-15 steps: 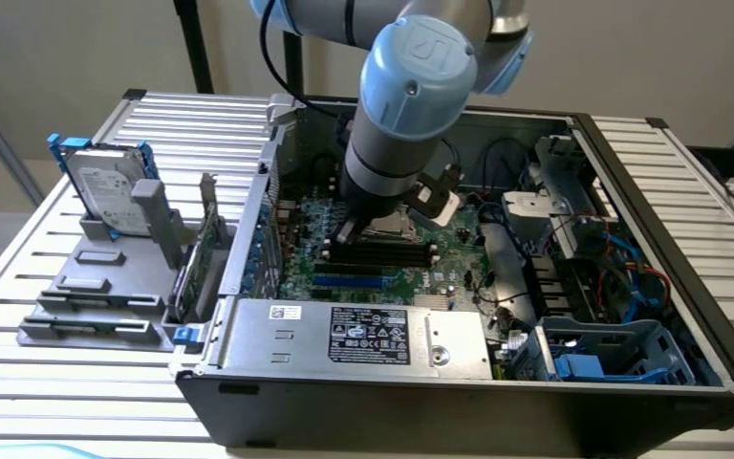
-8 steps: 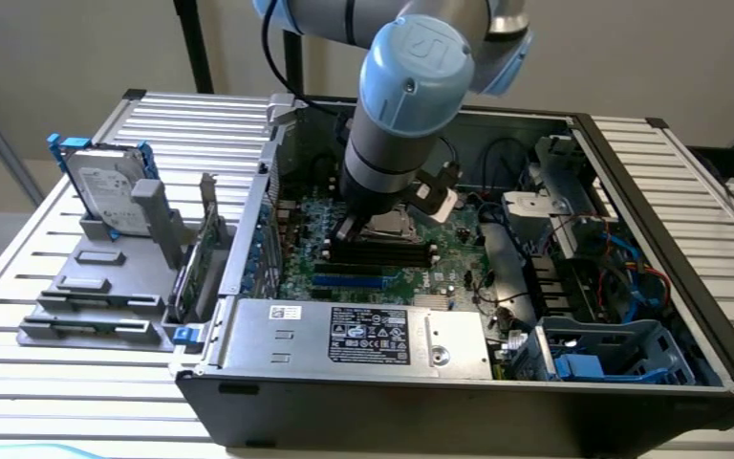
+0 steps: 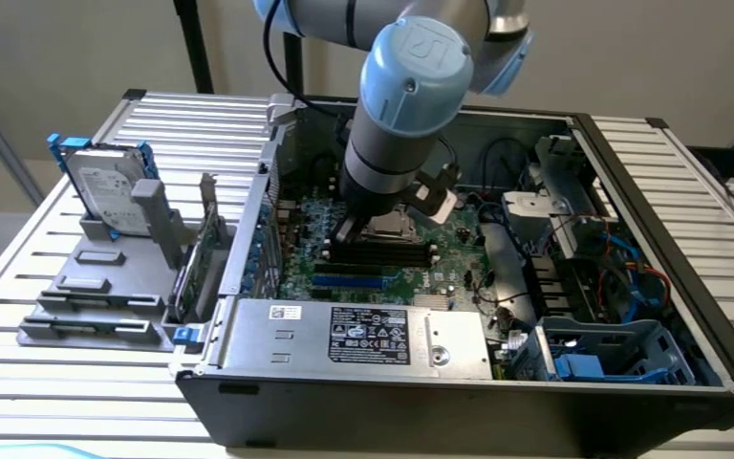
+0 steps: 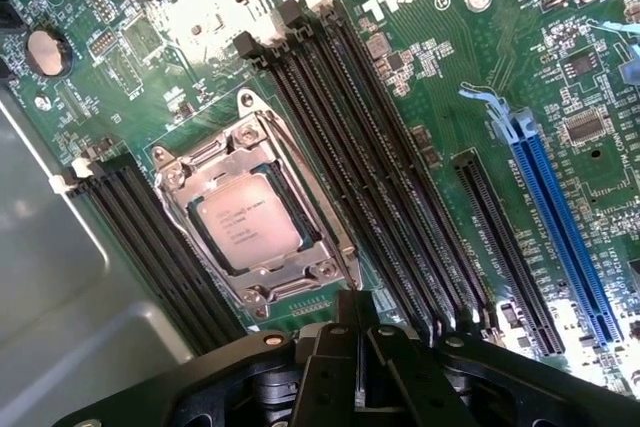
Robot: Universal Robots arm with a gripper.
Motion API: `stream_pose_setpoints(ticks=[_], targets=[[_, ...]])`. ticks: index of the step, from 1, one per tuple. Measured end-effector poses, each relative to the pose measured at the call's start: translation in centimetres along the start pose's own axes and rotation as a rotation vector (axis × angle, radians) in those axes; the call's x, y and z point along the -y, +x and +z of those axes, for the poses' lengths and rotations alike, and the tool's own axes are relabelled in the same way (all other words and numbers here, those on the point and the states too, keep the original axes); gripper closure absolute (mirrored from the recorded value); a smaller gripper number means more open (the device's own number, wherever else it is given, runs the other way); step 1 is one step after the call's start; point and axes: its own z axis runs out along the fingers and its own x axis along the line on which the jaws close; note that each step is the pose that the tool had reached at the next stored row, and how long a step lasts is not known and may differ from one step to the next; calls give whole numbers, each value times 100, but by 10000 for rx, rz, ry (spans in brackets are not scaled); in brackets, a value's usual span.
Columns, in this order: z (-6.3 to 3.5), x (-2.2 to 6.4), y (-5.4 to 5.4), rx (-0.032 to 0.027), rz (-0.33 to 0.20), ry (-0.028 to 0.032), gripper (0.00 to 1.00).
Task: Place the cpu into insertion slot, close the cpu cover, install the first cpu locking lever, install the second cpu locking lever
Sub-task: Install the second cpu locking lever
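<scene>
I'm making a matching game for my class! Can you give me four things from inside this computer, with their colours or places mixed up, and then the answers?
Things:
1. cpu
2. cpu cover
3. long card slot
4. claw

Clues:
A. bright blue
B. black, shut, holding nothing
C. silvery frame lying closed around the chip
D. pale square sitting in the socket

Pairs: 1-D, 2-C, 3-A, 4-B
</scene>
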Motion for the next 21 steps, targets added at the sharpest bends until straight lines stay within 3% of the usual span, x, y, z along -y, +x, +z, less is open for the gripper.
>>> stream_pose_setpoints(ticks=[4, 15, 21], targets=[[24, -8, -7, 52, 13, 0, 89], [97, -6, 10, 104, 25, -14, 89], [133, 2, 30, 169, 35, -45, 89]])
